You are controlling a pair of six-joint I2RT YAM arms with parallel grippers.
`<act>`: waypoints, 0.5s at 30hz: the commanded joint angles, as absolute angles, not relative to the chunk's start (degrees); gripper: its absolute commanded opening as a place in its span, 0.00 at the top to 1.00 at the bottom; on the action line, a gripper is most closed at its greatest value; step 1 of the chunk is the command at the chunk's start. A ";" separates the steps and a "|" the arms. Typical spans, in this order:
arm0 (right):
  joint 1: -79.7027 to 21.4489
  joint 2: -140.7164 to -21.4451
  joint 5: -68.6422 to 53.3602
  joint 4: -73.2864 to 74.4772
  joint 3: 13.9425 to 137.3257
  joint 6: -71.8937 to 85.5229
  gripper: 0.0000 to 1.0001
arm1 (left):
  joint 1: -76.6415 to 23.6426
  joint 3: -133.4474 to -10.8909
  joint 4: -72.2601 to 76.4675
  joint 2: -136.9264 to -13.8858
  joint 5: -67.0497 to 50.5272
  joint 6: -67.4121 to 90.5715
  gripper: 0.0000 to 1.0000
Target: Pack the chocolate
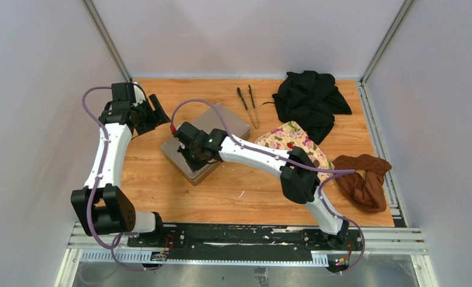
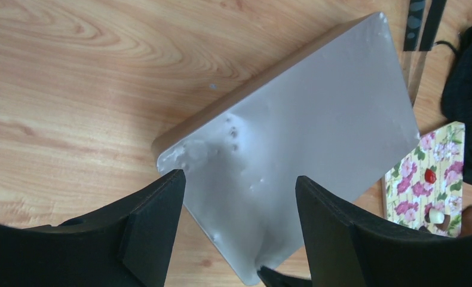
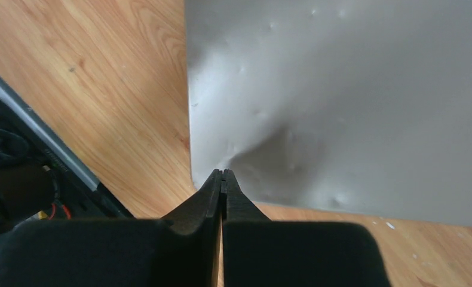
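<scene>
chocolate (image 2: 426, 228) shows only as one tiny dark bit on the flower-print tray (image 1: 279, 136), right of centre, close to a white bit (image 2: 438, 216) and a red bit (image 2: 429, 175). it is too small to tell its shape, its long axis or which way it points. the right arm (image 1: 263, 156) reaches across the near side of this tray and hides part of it. just left of the tray lies a flat grey box (image 1: 229, 122), its long axis running from near left to far right. the right gripper (image 3: 221, 176) is at the near left corner of the box, fingers pressed together, with nothing seen between them. the left gripper (image 2: 238, 177) hangs by the far left side of the box, fingers spread wide. black tongs (image 1: 248, 103) and a black cloth (image 1: 310, 98) lie on the far side, and a rust-brown cloth (image 1: 365, 179) at the right edge of the table (image 1: 156, 191).
</scene>
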State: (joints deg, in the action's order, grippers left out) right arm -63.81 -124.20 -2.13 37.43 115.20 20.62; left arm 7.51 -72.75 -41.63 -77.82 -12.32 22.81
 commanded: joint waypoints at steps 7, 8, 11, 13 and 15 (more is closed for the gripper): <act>-65.57 -125.84 -0.53 41.79 116.08 25.00 1.00 | 8.44 -67.90 -44.18 -73.47 -11.75 22.94 0.27; -65.57 -124.67 0.83 41.81 116.40 24.97 1.00 | 8.44 -67.78 -44.27 -73.09 -11.75 22.98 0.27; -65.57 -120.93 5.75 41.58 117.26 24.60 1.00 | 8.46 -67.21 -44.35 -71.96 -12.49 23.32 0.27; -65.48 -119.03 8.07 41.40 118.00 24.30 1.00 | 8.44 -66.65 -44.38 -71.27 -13.21 23.58 0.27; -65.48 -117.87 8.46 41.47 119.26 24.06 1.00 | 8.44 -66.16 -44.38 -70.81 -13.61 23.71 0.27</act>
